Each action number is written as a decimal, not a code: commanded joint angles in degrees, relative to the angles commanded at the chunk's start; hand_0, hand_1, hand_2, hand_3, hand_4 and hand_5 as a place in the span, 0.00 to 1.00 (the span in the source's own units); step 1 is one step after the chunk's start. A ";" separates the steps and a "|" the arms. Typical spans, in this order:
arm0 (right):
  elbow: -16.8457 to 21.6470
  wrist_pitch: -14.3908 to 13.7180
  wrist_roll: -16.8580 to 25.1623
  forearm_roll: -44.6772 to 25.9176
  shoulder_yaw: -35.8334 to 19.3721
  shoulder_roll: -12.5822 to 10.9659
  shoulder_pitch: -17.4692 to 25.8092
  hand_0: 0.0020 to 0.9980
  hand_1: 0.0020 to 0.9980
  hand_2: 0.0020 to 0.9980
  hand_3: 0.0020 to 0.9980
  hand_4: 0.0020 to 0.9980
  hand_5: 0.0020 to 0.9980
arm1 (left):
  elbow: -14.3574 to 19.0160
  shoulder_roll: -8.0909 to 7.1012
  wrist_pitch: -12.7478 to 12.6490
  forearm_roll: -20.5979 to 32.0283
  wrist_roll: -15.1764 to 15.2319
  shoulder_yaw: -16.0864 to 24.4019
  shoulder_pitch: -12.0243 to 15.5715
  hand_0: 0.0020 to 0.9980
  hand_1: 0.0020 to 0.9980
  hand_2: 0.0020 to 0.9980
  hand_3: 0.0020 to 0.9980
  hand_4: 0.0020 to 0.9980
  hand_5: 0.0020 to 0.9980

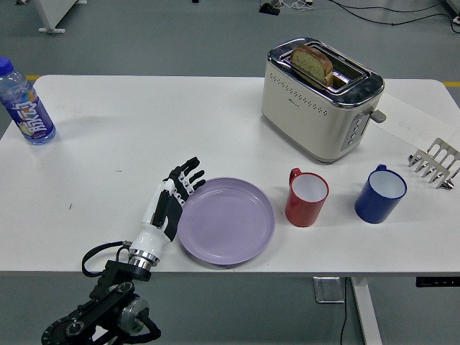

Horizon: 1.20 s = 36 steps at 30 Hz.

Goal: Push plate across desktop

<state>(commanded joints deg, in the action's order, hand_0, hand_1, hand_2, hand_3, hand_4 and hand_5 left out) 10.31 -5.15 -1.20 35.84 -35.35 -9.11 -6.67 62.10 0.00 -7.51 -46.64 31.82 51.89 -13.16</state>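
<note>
Left hand (171,202) on its side just above the white table (115,144), fingers stretched out & gripping nothing, fingertips (192,172) against the left rim of the purple plate (226,220). Plate sits near the table's front edge, just left of the red mug (307,196) (blue mug (381,193) further right).

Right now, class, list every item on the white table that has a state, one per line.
Round lilac plate: flat, empty, left hand against its left rim.
Cream toaster: bread slice sticking up.
Red mug: upright, empty.
Blue mug: upright.
Blue plastic bottle: upright, capped.
</note>
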 joint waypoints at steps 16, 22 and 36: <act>0.00 -0.09 -0.26 0.31 -0.35 0.10 0.51 0.66 0.64 0.71 0.67 0.25 0.28 | 1.37 -0.59 0.02 -5.92 -4.32 12.15 0.36 0.79 0.83 0.88 0.83 0.50 1.00; 0.00 -0.13 -0.34 0.37 -0.42 0.17 0.68 0.66 0.64 0.71 0.67 0.25 0.28 | 1.82 -3.13 1.06 -6.91 -6.56 18.17 0.22 0.78 0.82 0.86 0.82 0.51 1.00; 0.00 -0.11 -0.32 0.31 -0.58 0.32 0.73 0.66 0.64 0.71 0.67 0.25 0.28 | -0.85 -9.39 5.48 -9.81 -13.48 33.83 -0.09 0.78 0.82 0.85 0.81 0.51 1.00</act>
<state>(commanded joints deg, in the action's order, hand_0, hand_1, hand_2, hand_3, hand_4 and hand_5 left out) 10.31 -5.25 -1.52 36.15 -35.93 -8.79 -5.94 61.26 -9.39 -2.03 -56.45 18.34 85.72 -13.25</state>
